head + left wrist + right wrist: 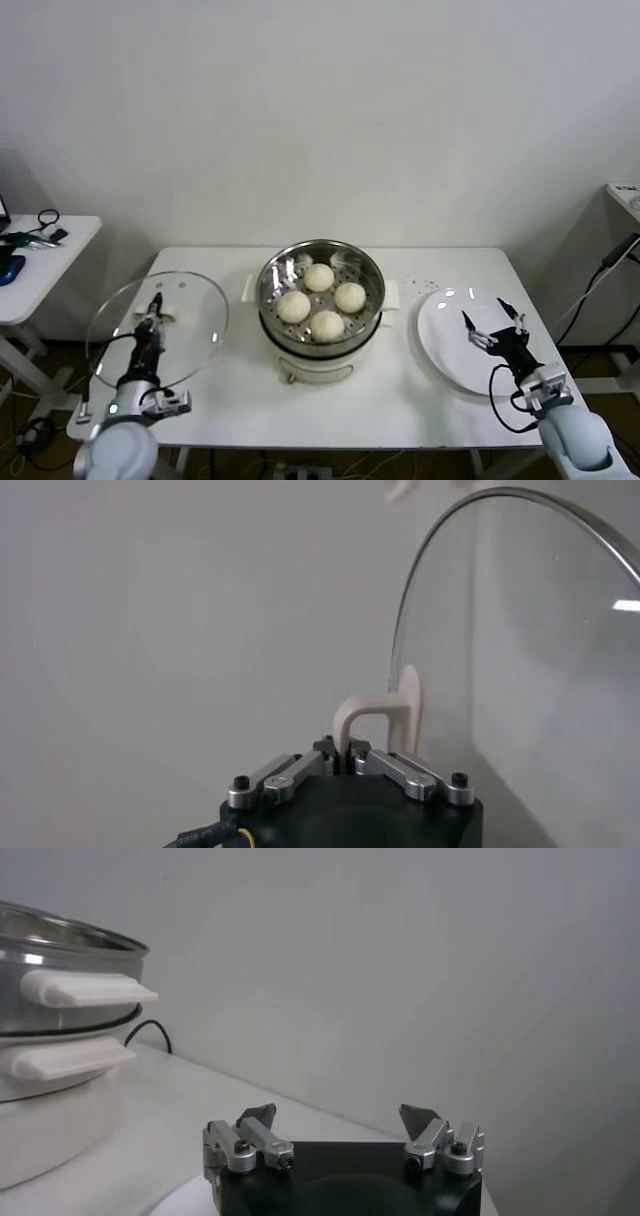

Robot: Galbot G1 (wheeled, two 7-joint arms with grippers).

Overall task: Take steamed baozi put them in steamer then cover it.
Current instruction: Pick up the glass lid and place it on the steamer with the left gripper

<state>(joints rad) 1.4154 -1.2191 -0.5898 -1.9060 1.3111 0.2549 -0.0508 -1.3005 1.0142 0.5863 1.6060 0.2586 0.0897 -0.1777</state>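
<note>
Several cream-white baozi (320, 299) lie on the perforated tray inside the shiny steel steamer (370, 272) at the table's middle. The clear glass cover (195, 335) is lifted and tilted at the table's left end, apart from the steamer. My left gripper (155, 306) is shut on the cover's cream bar handle (358, 720), and the glass (520, 630) stands up beside it. My right gripper (493, 322) hovers open over the white plate (445, 345) with nothing between its fingers. In the right wrist view the steamer's white side handles (85, 988) show off to one side.
The steamer sits on a white base (315, 365). A small side table (55, 250) with cables and dark items stands to the far left. A black cable (600, 290) hangs at the right, past the table's edge.
</note>
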